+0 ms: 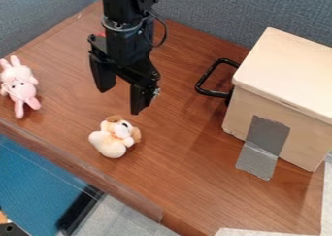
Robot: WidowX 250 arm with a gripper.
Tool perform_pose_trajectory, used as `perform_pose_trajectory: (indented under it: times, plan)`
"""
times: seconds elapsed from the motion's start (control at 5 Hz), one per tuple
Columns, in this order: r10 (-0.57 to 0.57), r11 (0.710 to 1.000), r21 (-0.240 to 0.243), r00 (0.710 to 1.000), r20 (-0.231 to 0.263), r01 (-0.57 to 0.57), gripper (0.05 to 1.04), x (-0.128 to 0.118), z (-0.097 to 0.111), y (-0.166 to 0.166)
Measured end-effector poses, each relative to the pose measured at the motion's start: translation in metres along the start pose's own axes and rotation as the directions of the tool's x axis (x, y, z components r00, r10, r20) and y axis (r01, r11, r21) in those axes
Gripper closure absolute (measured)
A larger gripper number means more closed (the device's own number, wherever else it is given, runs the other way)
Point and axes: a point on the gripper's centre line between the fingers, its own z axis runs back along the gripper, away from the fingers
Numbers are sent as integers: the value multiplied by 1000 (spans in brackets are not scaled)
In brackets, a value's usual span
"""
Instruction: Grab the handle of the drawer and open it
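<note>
claw (pixel 122 98): wide, empty | handle (pixel 207 75): apart, toward 3 o'clock, on near side of drawer box (pixel 282 96) | step: pre-grasp, likely | next: go 3 o'clock, straddle handle, close, pull toward 10

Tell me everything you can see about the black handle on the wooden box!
The handle is black and a bit shiny, maybe metal or hard plastic. It's a bar bent into a loop with rounded corners and a gap in the middle. It sticks out from the side of the pale wooden box that faces the claw. The claw isn't touching it.
</note>
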Motion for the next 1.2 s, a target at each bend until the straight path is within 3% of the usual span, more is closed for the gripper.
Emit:
perform_pose_trajectory:
  times: [0.2,0.6,0.8,1.2]
  plan:
    - [10,1000,-6,1000,-27,-10,83,-3,-7,-1]
    - [29,999,-17,999,-31,-29,83,50,-13,-4]
    - [78,997,-5,997,-21,-78,83,85,-17,-10]
    - [117,993,19,992,-47,-116,83,128,-35,-31]
